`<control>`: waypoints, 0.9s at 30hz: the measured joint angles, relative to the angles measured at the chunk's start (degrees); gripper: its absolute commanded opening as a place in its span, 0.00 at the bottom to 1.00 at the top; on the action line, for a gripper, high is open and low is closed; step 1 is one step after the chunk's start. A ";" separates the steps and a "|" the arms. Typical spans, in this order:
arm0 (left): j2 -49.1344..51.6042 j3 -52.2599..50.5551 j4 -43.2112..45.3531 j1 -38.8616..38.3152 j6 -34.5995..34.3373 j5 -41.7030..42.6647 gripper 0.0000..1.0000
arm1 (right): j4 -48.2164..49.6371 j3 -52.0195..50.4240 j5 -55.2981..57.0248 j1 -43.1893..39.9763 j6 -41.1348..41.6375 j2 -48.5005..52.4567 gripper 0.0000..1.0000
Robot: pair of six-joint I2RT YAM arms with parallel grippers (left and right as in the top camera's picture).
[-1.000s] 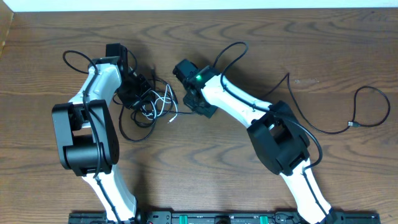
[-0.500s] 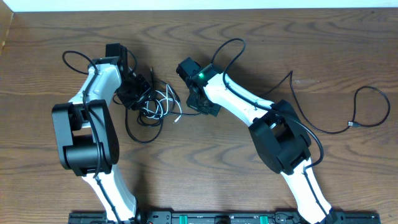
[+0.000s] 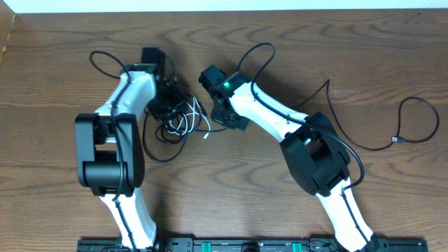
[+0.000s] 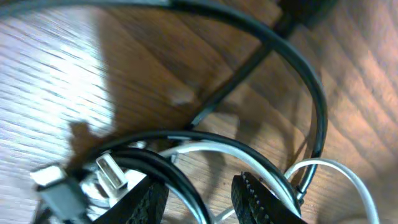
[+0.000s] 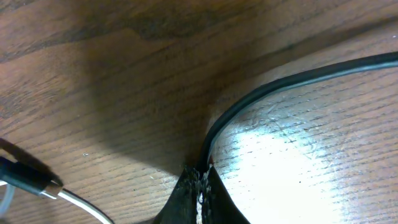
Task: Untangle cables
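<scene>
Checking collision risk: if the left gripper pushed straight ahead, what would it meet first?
Probably the thin black cord and thin white cord crossing just beyond the left gripper's open fingers, then the wooden table; depth is unclear.

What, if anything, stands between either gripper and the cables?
Nothing visible. The left gripper sits inside the tangle, with black cords and the white cord crossing at its open fingers. The right gripper is shut on a black cord lying on the table.
</scene>
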 measured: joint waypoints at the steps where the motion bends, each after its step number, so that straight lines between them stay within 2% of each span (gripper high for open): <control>1: 0.13 0.00 -0.02 -0.61 -0.02 -0.50 0.39 | 0.00 0.00 0.00 0.00 0.00 0.00 0.01; 3: 0.52 0.02 -0.02 -1.53 0.00 -1.25 0.31 | -0.02 0.00 -0.02 0.00 0.00 0.00 0.01; 4: 0.55 0.02 -0.02 -1.64 0.00 -1.46 0.24 | -0.02 0.00 -0.02 0.00 -0.07 0.00 0.01; 5: 0.59 0.02 -0.09 -1.62 0.07 -1.75 0.11 | -0.02 0.00 -0.02 0.00 -0.24 0.00 0.01; 6: 0.72 0.02 -0.22 -1.62 -0.13 -1.99 0.08 | -0.02 0.00 -0.02 0.00 -0.50 0.00 0.01; 13: 0.87 0.02 -0.61 -1.27 -0.22 -0.76 0.07 | -0.02 0.00 -2.36 -0.87 -5.40 -0.04 0.01; 17: 0.85 0.02 -2.69 0.15 -0.22 3.04 0.07 | -0.24 0.00 -7.82 -3.50 -9.94 -0.04 0.06; 19: 0.83 0.02 -3.76 1.66 -0.22 6.21 0.07 | -0.39 -0.09 -11.10 -5.35 -12.20 -0.04 0.07; 24: 0.76 -0.02 -4.70 8.39 0.02 21.86 0.07 | -0.39 -0.81 -20.74 -11.04 -19.56 0.00 0.04; 27: 0.74 -0.07 -2.23 12.15 -0.13 30.99 0.07 | -0.48 -1.01 -27.71 -14.56 -26.01 0.09 0.04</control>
